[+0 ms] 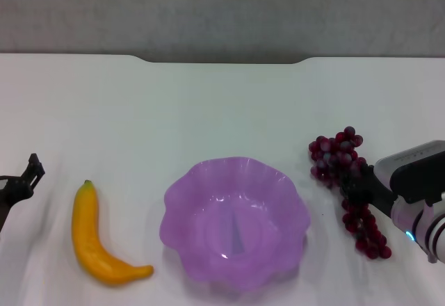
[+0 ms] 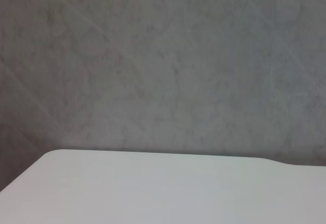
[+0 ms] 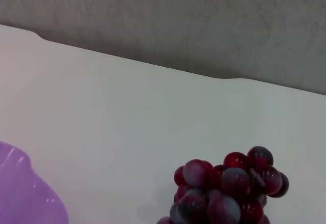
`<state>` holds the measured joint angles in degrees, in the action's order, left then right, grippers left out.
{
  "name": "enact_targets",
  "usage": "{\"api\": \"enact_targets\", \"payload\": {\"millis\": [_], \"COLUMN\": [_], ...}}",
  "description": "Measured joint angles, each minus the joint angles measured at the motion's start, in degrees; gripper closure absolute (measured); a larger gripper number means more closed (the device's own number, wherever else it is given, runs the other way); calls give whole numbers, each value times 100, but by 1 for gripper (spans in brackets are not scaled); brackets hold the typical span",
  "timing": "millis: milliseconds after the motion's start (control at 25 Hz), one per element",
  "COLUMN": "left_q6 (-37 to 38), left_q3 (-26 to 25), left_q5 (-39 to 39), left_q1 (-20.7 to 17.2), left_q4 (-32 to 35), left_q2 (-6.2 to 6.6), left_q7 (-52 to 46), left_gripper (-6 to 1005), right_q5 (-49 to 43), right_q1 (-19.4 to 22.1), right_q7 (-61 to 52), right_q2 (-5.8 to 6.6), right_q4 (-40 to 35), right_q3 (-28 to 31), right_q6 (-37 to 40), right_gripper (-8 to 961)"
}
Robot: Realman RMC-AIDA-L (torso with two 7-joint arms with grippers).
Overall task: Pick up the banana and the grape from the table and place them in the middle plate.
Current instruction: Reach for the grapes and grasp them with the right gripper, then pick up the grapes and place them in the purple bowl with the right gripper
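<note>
The yellow banana (image 1: 97,243) lies on the white table (image 1: 208,111) at the front left, left of the purple scalloped plate (image 1: 233,226), which is empty. The dark red grape bunch (image 1: 345,181) lies on the table right of the plate. My right gripper (image 1: 359,184) is low at the middle of the bunch, reaching in from the right and covering part of it. The right wrist view shows the far end of the grapes (image 3: 224,188) close up and the plate's rim (image 3: 25,196). My left gripper (image 1: 24,177) is at the left edge, left of the banana and apart from it.
The table's far edge has a notch (image 1: 222,60) before a grey wall. The left wrist view shows only a corner of the table (image 2: 153,188) and the wall.
</note>
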<state>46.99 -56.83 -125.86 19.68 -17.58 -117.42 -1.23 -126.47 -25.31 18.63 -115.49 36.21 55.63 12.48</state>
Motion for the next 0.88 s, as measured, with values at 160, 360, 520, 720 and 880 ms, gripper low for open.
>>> {"api": "enact_targets", "payload": {"millis": [160,360,520,720,880], "left_q6": [3,4,4,4,4], "left_q3": [4,6,6,1,3], "left_q5": [-5,-2,-1,0,0], "left_q1": [0,0,0,0,0], "left_q4": [0,0,-13,-17,-18], "left_q2": [-4,-7,-9,-9,-9], "left_q7": [0,0,0,0,0], "left_gripper": [117,117,117,117,117], "right_q5": [0,0,0,0,0], "right_q1": [0,0,0,0,0], "right_q7": [-2,-9,-9,-9,-9], "right_q2": [0,0,0,0,0], "right_q4": [0,0,0,4,9], "right_q3": [0,0,0,0,0], "right_q6": [0,0,0,0,0], "right_gripper": [593,596,599,600,601]}}
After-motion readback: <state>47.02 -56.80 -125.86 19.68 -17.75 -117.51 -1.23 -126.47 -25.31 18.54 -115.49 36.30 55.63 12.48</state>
